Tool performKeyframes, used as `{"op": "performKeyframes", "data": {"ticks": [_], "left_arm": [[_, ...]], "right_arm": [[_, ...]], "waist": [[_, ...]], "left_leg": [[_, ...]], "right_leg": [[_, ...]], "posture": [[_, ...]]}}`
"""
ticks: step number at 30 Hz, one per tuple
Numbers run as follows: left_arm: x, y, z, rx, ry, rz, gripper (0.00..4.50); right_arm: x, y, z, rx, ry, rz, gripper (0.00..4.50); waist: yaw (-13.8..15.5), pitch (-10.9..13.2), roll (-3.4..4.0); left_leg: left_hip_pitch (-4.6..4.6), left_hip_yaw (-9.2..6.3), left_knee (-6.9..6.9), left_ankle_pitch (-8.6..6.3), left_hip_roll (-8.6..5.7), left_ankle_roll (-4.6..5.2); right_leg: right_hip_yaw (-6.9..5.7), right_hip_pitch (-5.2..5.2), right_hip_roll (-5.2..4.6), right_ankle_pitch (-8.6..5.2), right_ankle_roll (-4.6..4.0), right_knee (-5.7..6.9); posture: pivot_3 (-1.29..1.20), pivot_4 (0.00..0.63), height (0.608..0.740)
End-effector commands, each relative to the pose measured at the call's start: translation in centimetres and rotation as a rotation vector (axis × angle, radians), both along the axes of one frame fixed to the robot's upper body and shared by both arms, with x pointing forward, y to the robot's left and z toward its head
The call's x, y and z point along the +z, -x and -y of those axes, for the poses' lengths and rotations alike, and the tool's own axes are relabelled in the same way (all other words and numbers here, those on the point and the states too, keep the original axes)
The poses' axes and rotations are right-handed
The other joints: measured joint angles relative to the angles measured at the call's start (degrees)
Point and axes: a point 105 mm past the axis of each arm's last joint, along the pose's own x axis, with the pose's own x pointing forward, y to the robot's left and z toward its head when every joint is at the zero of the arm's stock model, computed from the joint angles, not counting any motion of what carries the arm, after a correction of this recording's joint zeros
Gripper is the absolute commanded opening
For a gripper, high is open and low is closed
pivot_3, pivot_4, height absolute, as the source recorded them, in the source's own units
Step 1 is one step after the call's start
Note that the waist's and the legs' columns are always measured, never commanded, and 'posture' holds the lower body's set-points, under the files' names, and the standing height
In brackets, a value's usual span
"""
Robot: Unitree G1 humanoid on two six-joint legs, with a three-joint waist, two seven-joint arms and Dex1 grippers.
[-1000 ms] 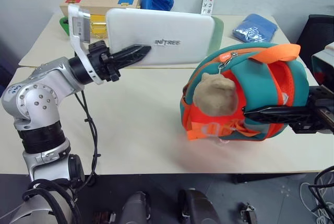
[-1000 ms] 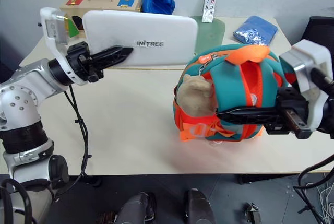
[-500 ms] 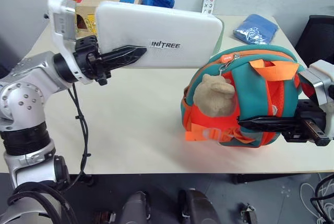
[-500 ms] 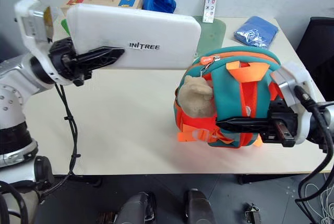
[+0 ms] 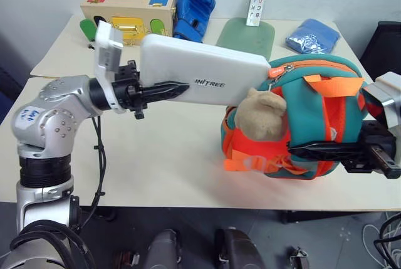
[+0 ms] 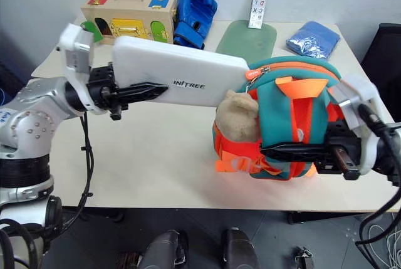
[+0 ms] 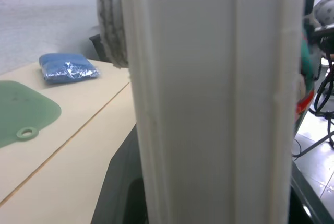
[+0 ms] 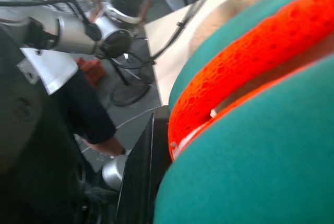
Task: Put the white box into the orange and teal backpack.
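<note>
the left gripper [image 5: 164, 89] pinches the white box [image 5: 207, 79] in mid-air at frame centre, its far end touching the backpack [image 5: 313, 118] at right, which the right gripper [image 5: 313, 148] clamps. the box isn't inside yet.

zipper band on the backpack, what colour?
Orange, on the orange and teal backpack; clearest in the right eye view.

box [image 5: 207, 78]: smooth matt white plastic | backpack [image 5: 316, 115]: teal and orange cloth, orange mesh, plush toy | table [image 5: 150, 156]: smooth matt | crate [image 5: 128, 12]: wood | arm [image 5: 50, 115]: brushed metal
</note>
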Motion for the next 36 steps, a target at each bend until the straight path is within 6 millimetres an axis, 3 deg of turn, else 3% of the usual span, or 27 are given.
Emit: {"op": "performKeyframes", "data": {"ticks": [1,4,8,16,20,24,27,33,36], "left_arm": [[0.4,0.1,0.6,-0.043,-0.051,0.066,1.36],[-0.6,0.0,1.5,-0.090,-0.091,0.063,1.36],[-1.8,-0.2,4.1,-0.149,-0.113,0.069,1.36],[-4.0,-2.2,12.3,-0.197,-0.085,0.041,1.36],[-5.2,-2.8,15.0,-0.185,-0.080,0.002,2.57],[-4.7,-2.2,13.6,-0.195,-0.054,0.005,3.76],[-4.3,-2.1,10.6,-0.131,-0.070,0.024,4.48],[-1.6,0.8,4.8,-0.130,-0.058,0.027,4.48],[1.0,2.7,2.2,-0.134,-0.037,0.032,4.48]], "right_arm": [[1.1,1.4,-0.3,0.052,0.004,0.045,0.02],[1.3,1.7,-0.6,0.061,-0.003,0.061,0.02],[1.6,1.5,-1.3,0.067,-0.026,0.085,0.02],[1.0,0.1,-2.5,0.041,-0.042,0.122,0.02],[0.3,-0.8,-2.8,0.006,-0.036,0.129,0.00],[-0.3,-1.3,-2.7,-0.030,-0.040,0.115,0.00],[-0.8,-1.4,-2.6,-0.044,-0.042,0.103,0.00],[-1.8,-1.7,-2.6,-0.073,-0.039,0.080,0.00],[-2.4,-2.0,-2.6,-0.083,-0.041,0.069,0.00]], "waist": [[0.0,0.0,0.00],[0.0,0.0,0.00],[0.0,0.0,0.00],[0.1,0.0,-0.02],[-0.1,0.0,-0.03],[-0.3,0.0,-0.02],[-0.5,0.0,-0.01],[-0.7,0.0,0.00],[-0.6,0.0,-0.01]], "left_leg": [[0.00,-0.01,0.00,-0.01,0.00,0.02],[-0.01,0.00,0.00,-0.04,-0.02,0.07],[-0.01,0.00,0.00,-0.04,-0.02,0.08],[-0.06,-0.03,0.07,-0.06,-0.05,0.16],[-0.08,-0.01,0.09,-0.06,-0.05,0.18],[-0.05,-0.01,0.03,-0.04,0.02,0.16],[-0.01,-0.02,0.00,-0.03,0.07,0.15],[0.00,-0.06,0.02,0.03,0.07,0.05],[-0.02,-0.06,0.03,0.03,0.06,0.04]], "right_leg": [[-0.01,0.02,0.00,0.00,0.00,-0.02],[0.00,0.03,-0.02,0.00,0.00,-0.04],[0.00,0.03,-0.02,0.00,0.00,-0.04],[-0.03,0.04,-0.02,0.03,0.06,-0.09],[-0.02,0.03,-0.01,0.05,0.10,-0.12],[-0.02,0.01,0.05,0.05,0.09,-0.09],[-0.01,0.01,0.08,0.04,0.08,-0.05],[0.00,0.02,0.04,0.03,0.06,0.02],[-0.01,0.02,0.02,0.03,0.06,0.00]], "posture": [[0.00,0.150,0.740],[0.00,0.150,0.740],[0.00,0.150,0.740],[0.00,0.150,0.740],[0.00,0.150,0.740],[0.00,0.150,0.740],[0.00,0.150,0.740],[0.00,0.150,0.740],[0.00,0.150,0.740]]}}
